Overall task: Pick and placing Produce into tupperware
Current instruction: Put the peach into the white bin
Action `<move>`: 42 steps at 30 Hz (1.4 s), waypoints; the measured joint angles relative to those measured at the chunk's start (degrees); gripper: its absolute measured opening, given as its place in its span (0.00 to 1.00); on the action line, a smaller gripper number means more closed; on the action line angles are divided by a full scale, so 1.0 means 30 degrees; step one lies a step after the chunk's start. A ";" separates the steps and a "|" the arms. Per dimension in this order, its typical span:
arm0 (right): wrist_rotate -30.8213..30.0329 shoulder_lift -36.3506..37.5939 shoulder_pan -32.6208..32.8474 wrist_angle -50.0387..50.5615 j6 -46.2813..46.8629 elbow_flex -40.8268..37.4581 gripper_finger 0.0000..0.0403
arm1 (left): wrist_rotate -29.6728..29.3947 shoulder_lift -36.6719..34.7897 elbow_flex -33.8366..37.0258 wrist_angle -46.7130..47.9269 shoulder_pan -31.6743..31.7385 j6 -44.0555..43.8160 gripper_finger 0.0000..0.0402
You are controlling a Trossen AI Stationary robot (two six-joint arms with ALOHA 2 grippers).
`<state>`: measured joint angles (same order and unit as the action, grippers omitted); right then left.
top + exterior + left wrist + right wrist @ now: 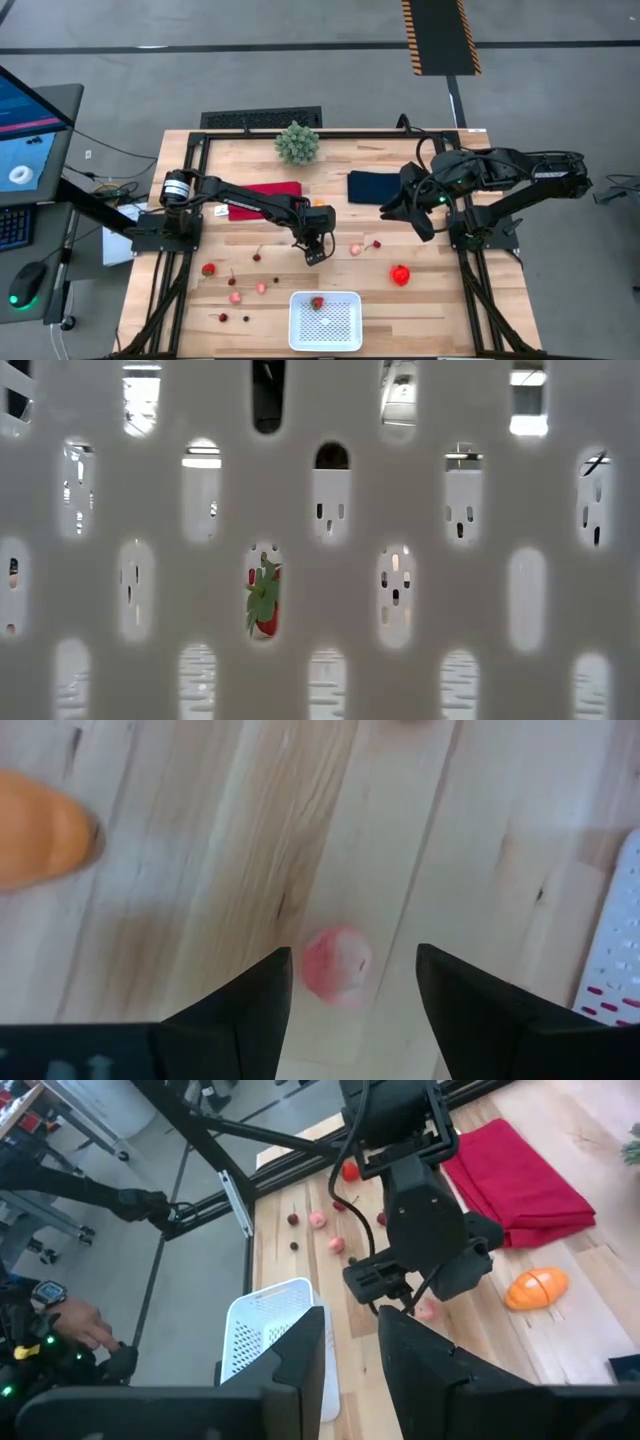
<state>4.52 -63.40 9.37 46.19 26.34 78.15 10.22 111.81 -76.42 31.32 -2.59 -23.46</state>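
My left gripper (316, 252) (352, 952) is open, low over the table's middle. Its fingers stand on either side of a small pinkish fruit (338, 966) lying on the wood, without touching it. An orange fruit (40, 840) (537, 1288) lies close by. The white tupperware (325, 321) sits at the near edge with one strawberry (317, 302) (265, 596) lying inside. The red pepper piece (400, 274), another pink piece (355, 249), a strawberry (208, 268) and cherries (222, 317) lie scattered on the table. My right gripper (392, 213) (352, 1320) hovers open near the navy cloth.
A red cloth (270, 193) and a navy cloth (372, 185) lie toward the far side, and a bushy green plant (297, 143) stands at the far edge. More pink pieces (235, 296) lie near left. A person's hand (80, 1320) shows beyond the table.
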 joint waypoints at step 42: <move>-0.0025 -0.0007 0.0000 -0.0121 -0.0282 0.0000 0.29 | 0.0355 0.1415 -0.0080 -0.0821 -0.0102 -0.1399 0.45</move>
<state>4.45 -63.42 9.37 45.83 25.50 78.15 11.29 116.05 -76.66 28.86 -2.90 -27.66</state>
